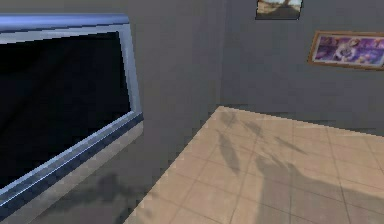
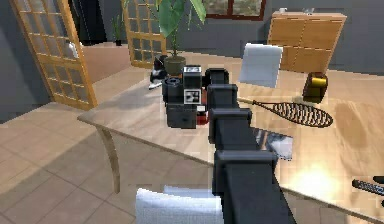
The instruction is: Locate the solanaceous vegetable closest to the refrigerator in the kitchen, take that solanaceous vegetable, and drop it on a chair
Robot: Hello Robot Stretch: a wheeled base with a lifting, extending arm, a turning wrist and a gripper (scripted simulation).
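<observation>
Evidently the robot is standing side-on to a wooden table [image 2: 120,115], and its arm [image 2: 235,140] is lying stretched out over the tabletop. I judge this is meant to bring the gripper [image 2: 160,78] toward the far edge, near a potted plant [image 2: 175,25]. Because dark things are sitting on the table right at and behind the fingers, I cannot tell whether the gripper is holding anything. A small reddish bit [image 2: 203,116] is showing on the table just beside the arm. It may be the solanaceous vegetable, but it is too small to name, so I cannot say for certain where the vegetable is. Two white seats are waiting as likely drop spots: the far chair [image 2: 262,62] is standing across the table, and the near chair [image 2: 175,205] is sitting just left of the arm. A racket [image 2: 300,113] is lying flat on the table, apparently just left there. Ahead, a dark screen [image 1: 65,95] is facing out at the forward view's left, with a framed picture [image 1: 348,48] hanging on the grey wall. No writing is coming through legibly anywhere; the white squares [image 2: 172,95] are carrying black patterns, not letters.
</observation>
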